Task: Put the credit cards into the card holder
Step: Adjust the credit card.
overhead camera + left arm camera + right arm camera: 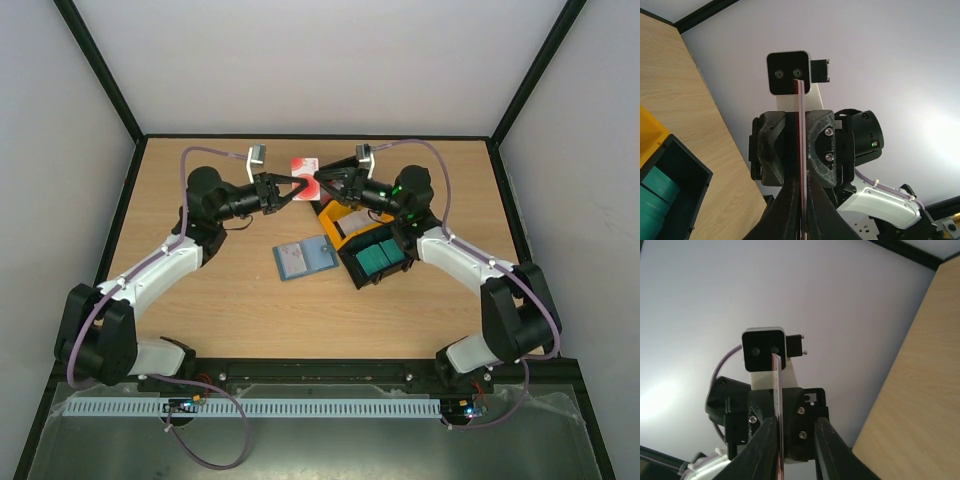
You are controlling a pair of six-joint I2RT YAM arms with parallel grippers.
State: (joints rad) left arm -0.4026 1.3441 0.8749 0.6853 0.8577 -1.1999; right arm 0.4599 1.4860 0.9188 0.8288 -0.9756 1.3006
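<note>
While the left gripper (298,186) is clamped on a red-and-white credit card (305,166), the card is held roughly flat in the air above the far middle of the wooden table (250,310). From the left wrist it shows edge-on, pinched between that gripper's closed fingers (785,215). The right gripper (319,181) meets the card from the opposite side with its jaws spread. The card runs close along one finger (760,450), with a gap to the other. Nearer on the table, the teal-blue card holder (303,258) lies unfolded, pale pockets up. Just right of it stand a yellow bin (330,213) and a black bin (348,265) holding teal cards (377,256).
</note>
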